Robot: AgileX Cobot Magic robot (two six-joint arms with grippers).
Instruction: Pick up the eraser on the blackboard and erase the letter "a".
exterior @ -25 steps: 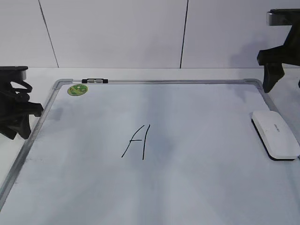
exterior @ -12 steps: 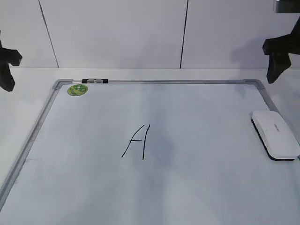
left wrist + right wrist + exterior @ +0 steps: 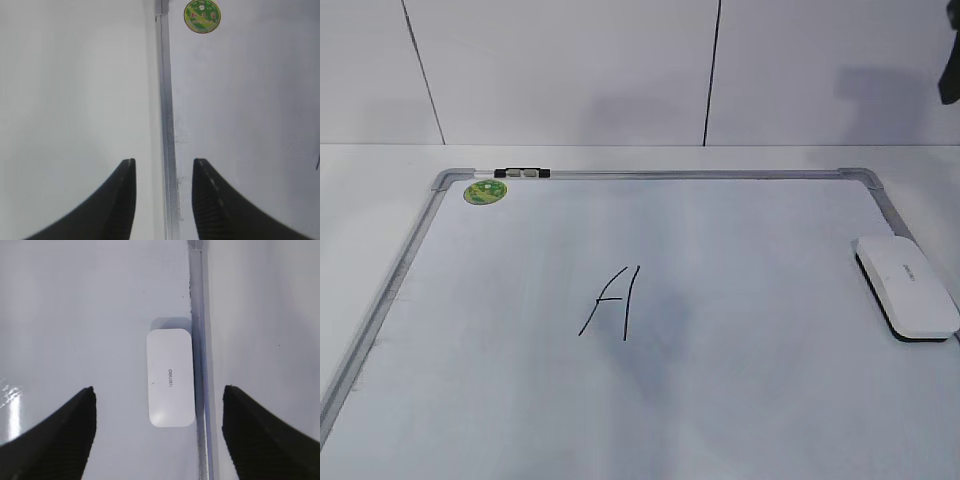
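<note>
Blackboard (image 3: 740, 400), in truth a white dry-erase panel in a silver-grey metal frame, lies flat on the pale table (image 3: 380, 165) and fills most of the exterior view. The eraser (image 3: 907, 286), a flat white rounded block on a black felt base with small grey print, rests on the panel at its right edge, touching or just beside the frame rail. The right wrist view looks straight down on it, its long side running along the rail. Near the middle of the panel stands one marker letter, a tall slanted capital "A" (image 3: 610, 303); no small letter "a" shows on the surface in any view. A round green sticker (image 3: 485, 191) sits in the far left corner, with a small black-and-white clip (image 3: 521, 173) on the frame just beside it.

The right gripper (image 3: 157, 432) hangs above the eraser with its jaws spread wide, one finger to each side, holding nothing and well clear of the block. In the exterior view only a dark sliver of that arm shows at the upper right border. The left gripper (image 3: 164, 200) hovers over the left frame rail, jaws partly apart with the rail showing between them, empty.
</note>
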